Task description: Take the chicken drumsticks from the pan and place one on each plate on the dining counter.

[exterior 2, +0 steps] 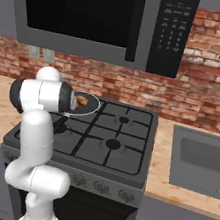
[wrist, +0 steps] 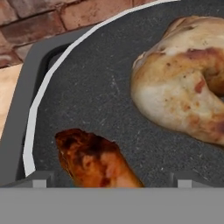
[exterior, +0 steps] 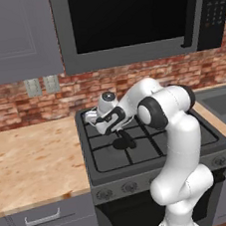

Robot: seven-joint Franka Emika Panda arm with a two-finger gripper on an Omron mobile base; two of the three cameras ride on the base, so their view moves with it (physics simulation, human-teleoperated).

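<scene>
The pan (wrist: 100,83) fills the hand view with its dark floor and light rim; it sits on the stove's back-left burner (exterior 2: 93,104). Two chicken drumsticks lie in it. A dark golden-brown one (wrist: 94,159) lies between my fingertips, and a larger pale one (wrist: 183,83) lies to the right; one drumstick (exterior 2: 82,100) also shows in the right base view. My gripper (wrist: 110,180) is open, low over the pan, its fingertips (wrist: 39,178) straddling the brown piece without pinching it. In the left base view the gripper (exterior: 92,118) reaches over the stove's back left. The plates and the dining counter are out of view.
The black gas stove (exterior: 139,149) with burner grates stands under a microwave (exterior: 128,20). A wood-look worktop (exterior: 35,159) runs to the left, a sink (exterior 2: 200,157) lies to the right, and a brick wall (exterior 2: 205,97) closes the back.
</scene>
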